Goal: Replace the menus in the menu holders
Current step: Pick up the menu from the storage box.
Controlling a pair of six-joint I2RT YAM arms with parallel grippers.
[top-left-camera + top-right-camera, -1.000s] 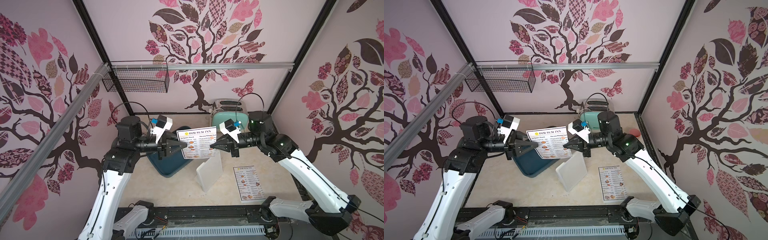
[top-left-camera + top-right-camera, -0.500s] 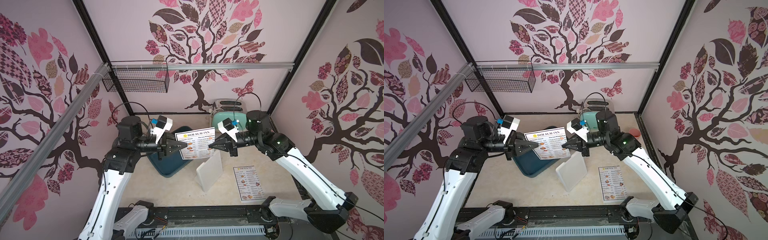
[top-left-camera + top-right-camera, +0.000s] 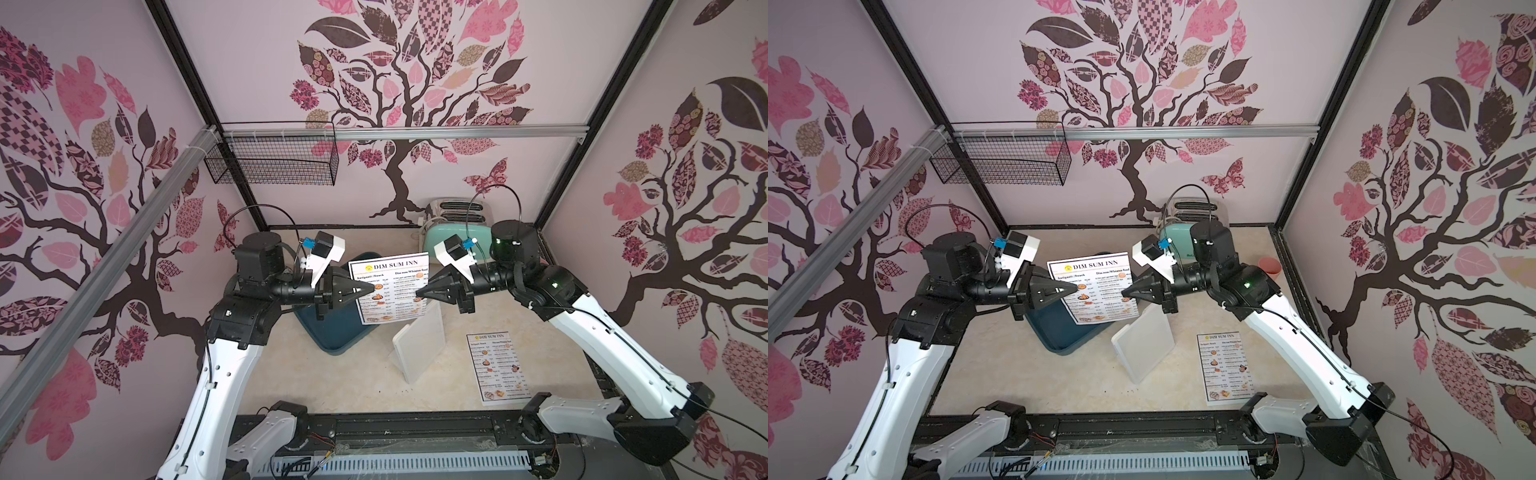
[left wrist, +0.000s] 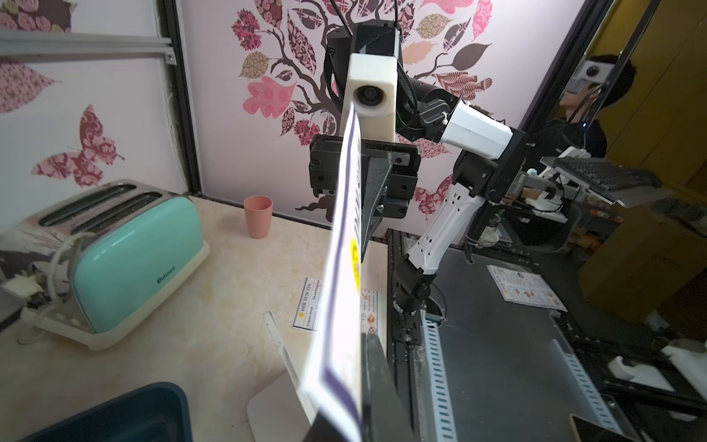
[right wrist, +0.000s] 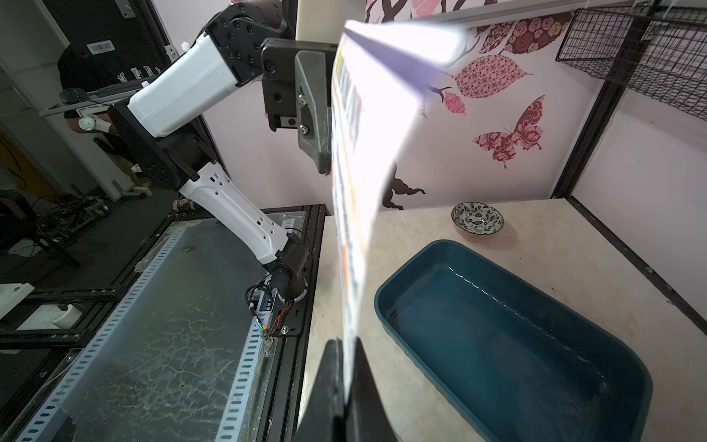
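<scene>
Menu (image 3: 391, 289) between left tool (image 3: 370, 288), right tool (image 3: 417, 294)

The menu (image 3: 388, 293) stretched between my left fingers (image 3: 357, 289) and right fingers (image 3: 430, 289) barred that gap. Below, the blue tray (image 3: 336, 334) and menu holder (image 3: 419, 349) filled the middle, the toaster (image 3: 451, 239) the back. Bare worktop (image 3: 332, 386) lay open in front, beside the flat menu (image 3: 498, 365).

Paper menu (image 3: 390, 293), matt acrylic holder (image 3: 419, 349)
</scene>
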